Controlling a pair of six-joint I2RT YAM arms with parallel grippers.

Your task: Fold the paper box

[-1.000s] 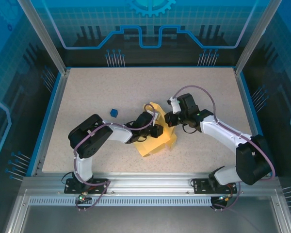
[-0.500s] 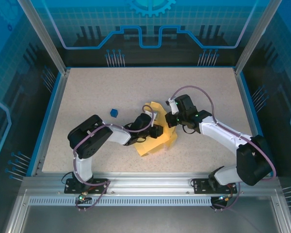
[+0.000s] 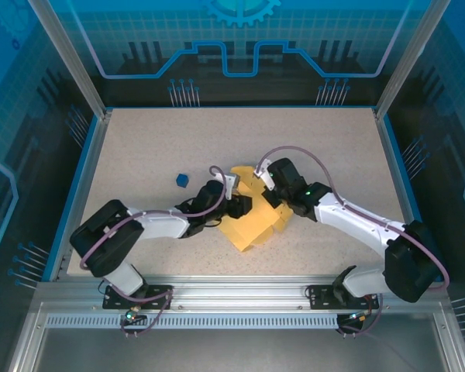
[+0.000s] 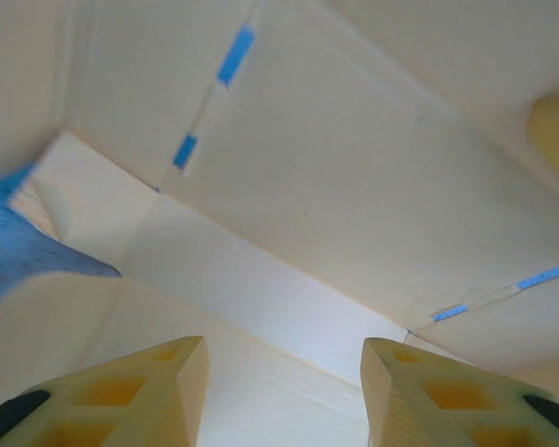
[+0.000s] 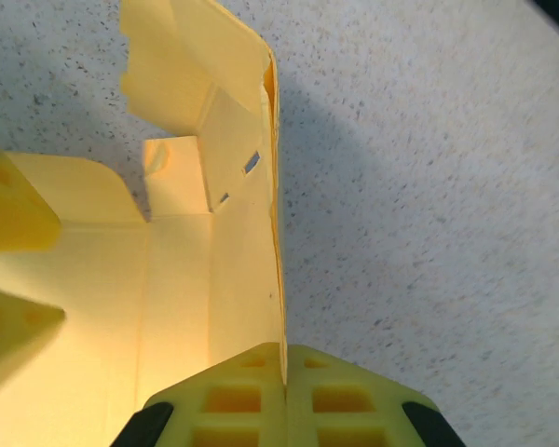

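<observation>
Paper box (image 3: 252, 226) half-folded on the speckled worktop (image 3: 139, 147), right tool (image 5: 284, 358) pinched on 1 upright wall — left tool (image 4: 284, 372) inside it, fingers (image 4: 149, 391) apart, gripping nothing

Table (image 3: 139, 139) free beyond paper box (image 3: 252, 226), cube (image 3: 182, 180)

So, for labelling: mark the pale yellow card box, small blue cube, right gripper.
pale yellow card box (image 3: 252, 230): top view, flat panel.
small blue cube (image 3: 182, 180): top view, top face.
right gripper (image 5: 284, 354): right wrist, between fingertips.
</observation>
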